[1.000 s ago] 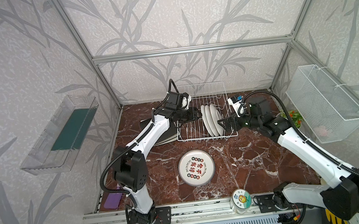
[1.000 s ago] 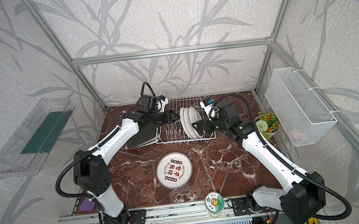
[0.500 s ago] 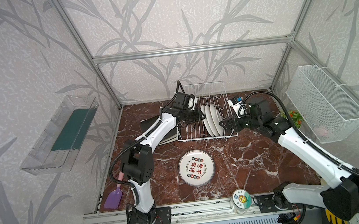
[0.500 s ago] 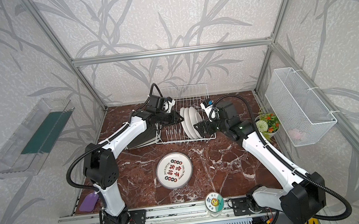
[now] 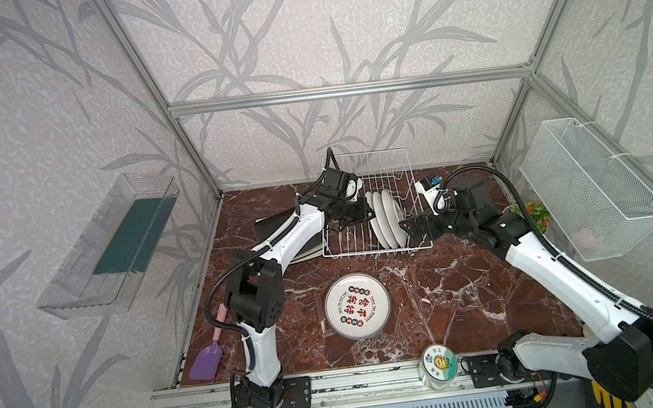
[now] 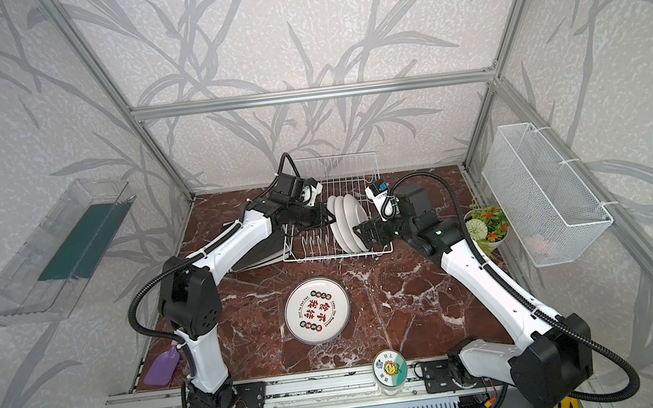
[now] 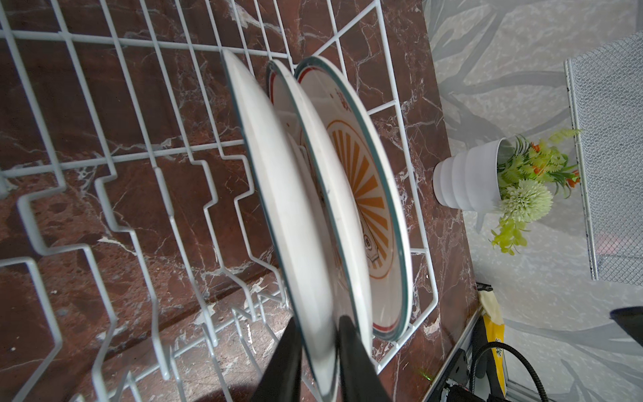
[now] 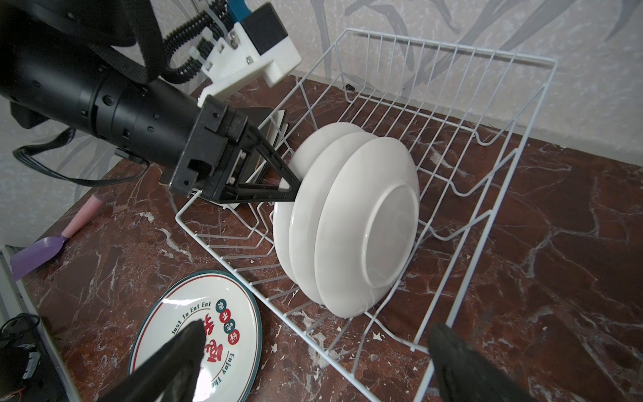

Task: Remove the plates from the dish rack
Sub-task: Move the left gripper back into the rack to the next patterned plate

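Red marble tabletop (image 5: 453, 303), leaf-print walls (image 5: 296, 28). Left arm (image 5: 291, 238) reaches into dish rack (image 5: 379, 169), left gripper (image 7: 319, 322) pinching end plate (image 7: 278, 195) by its rim; right gripper (image 8: 318, 332) wide open, three upright plates (image 8: 348, 222) just ahead.

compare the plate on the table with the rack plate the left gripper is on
The table plate lies flat, face up, printed characters showing; the gripped plate stands on edge in the dish rack. The table plate is untouched; the gripped plate has the left gripper closed on its rim. Both are round and white with a dark edge line.
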